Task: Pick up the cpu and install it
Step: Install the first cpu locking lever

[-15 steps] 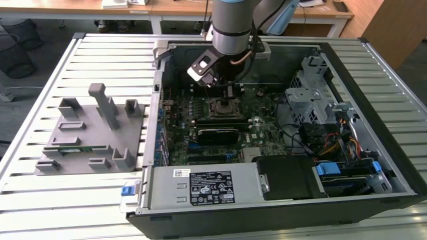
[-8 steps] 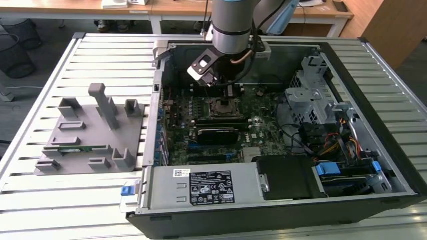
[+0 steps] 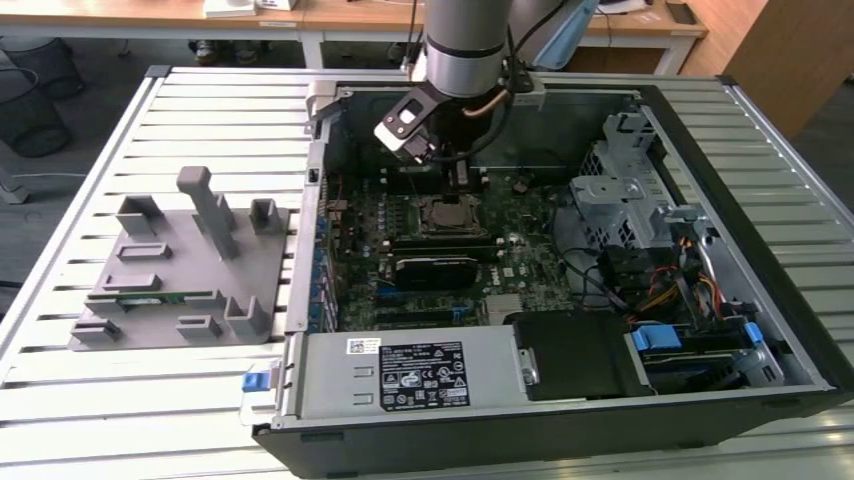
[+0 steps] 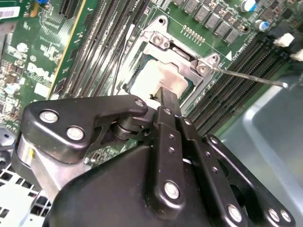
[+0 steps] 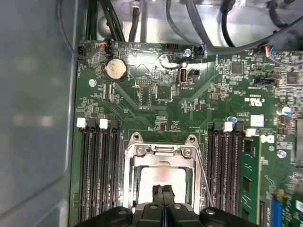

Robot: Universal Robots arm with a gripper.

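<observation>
Slatted metal tabletop (image 3: 160,110) is carrying an open computer case (image 3: 787,330), where the downward-pointing gripper (image 5: 163,194), fingers pressed together, is partly hiding the cpu (image 5: 161,177) lying in its socket (image 5: 163,156) at lower centre of the first wrist view.

The arm (image 3: 463,40) is a round tube in light grey metal with a darker ring near its lower end. Black cables (image 3: 514,55) run down beside it, and one copper-coloured cable curves at the wrist. A small box (image 3: 404,128) in black and white sits on the side of the wrist. The gripper (image 4: 166,101) is made of matte black metal links with rounded corners, joined by silver screws (image 4: 171,189) with round heads. Its two fingers (image 5: 158,193) are narrow, flat and black. Behind the links there is a silver-grey metal body (image 4: 35,163) with a small yellow mark
</observation>
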